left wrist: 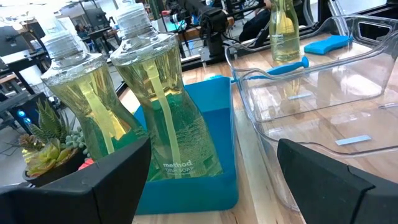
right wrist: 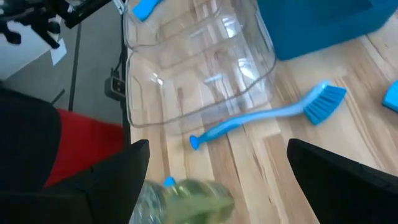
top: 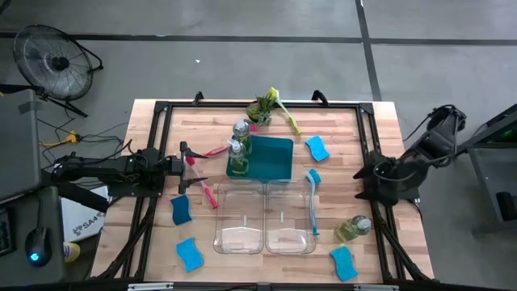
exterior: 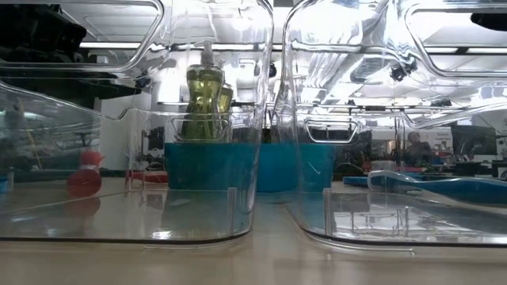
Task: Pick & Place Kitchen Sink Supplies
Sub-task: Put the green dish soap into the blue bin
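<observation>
Soap bottles (top: 239,137): two upright on the left edge of the teal tray (top: 275,158), just by the potted plant (top: 260,108); a third bottle (top: 353,229) standing upright at the table's right, near the right arm. Sponges scattered: two front-left (top: 181,209), (top: 191,253), one front-right (top: 342,261), one right of the tray (top: 317,148). Blue brush (top: 313,200) lying along the right side of the right clear bin (top: 284,217); red-pink brush (top: 207,191) on the table between left gripper and left bin (top: 240,218); yellow-green brush (top: 284,111) behind the tray. Both bins look unfilled, so probably early in the task.

Left gripper (top: 191,166) above the table left of the tray, fingers (left wrist: 93,180) spread wide, aimed at the two upright bottles (left wrist: 168,99) — likely lining up a grasp on the nearer one. Not touching yet.

Right gripper (top: 365,174) at the right table edge, fingers (right wrist: 336,180) apart, holding nothing; upright bottle (right wrist: 186,199) just below it in the wrist view, probably its next pick.

Risk: the bottles stand close together, so a wide approach could knock the second one or the plant.
</observation>
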### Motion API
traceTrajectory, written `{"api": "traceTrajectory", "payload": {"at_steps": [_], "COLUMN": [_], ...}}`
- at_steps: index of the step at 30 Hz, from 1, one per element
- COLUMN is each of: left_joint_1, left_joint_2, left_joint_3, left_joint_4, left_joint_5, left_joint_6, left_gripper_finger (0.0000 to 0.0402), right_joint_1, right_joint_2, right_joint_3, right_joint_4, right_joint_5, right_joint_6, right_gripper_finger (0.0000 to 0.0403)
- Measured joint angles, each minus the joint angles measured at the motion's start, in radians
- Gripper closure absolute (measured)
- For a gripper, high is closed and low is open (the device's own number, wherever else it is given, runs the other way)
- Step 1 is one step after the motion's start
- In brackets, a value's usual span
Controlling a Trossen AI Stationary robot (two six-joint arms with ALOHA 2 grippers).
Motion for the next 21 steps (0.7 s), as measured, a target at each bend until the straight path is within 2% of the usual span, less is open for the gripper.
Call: {"api": "traceTrajectory", "payload": {"at_steps": [8,12,21], "left_joint_1": [0.000,0.000,0.000], "left_joint_2": [0.000,0.000,0.000], "left_joint_3": [0.000,0.000,0.000], "left_joint_4": [0.000,0.000,0.000], "left_joint_5": [0.000,0.000,0.000], "left_joint_6": [0.000,0.000,0.000], "left_gripper_finger": [0.0057,0.0057,0.0057], "right_joint_1": [0.056,0.064,0.124], "right_joint_2": [-0.094,-0.099,-0.106], "right_joint_3": [0.000,0.000,-0.042], "right_joint_4": [-0.140,-0.174,-0.129], "right_joint_5": [-0.014,-0.076,-0.178], "right_joint_6": [0.001,-0.019,0.030], "right_gripper_finger": [0.0027,0.0027,0.0027]}}
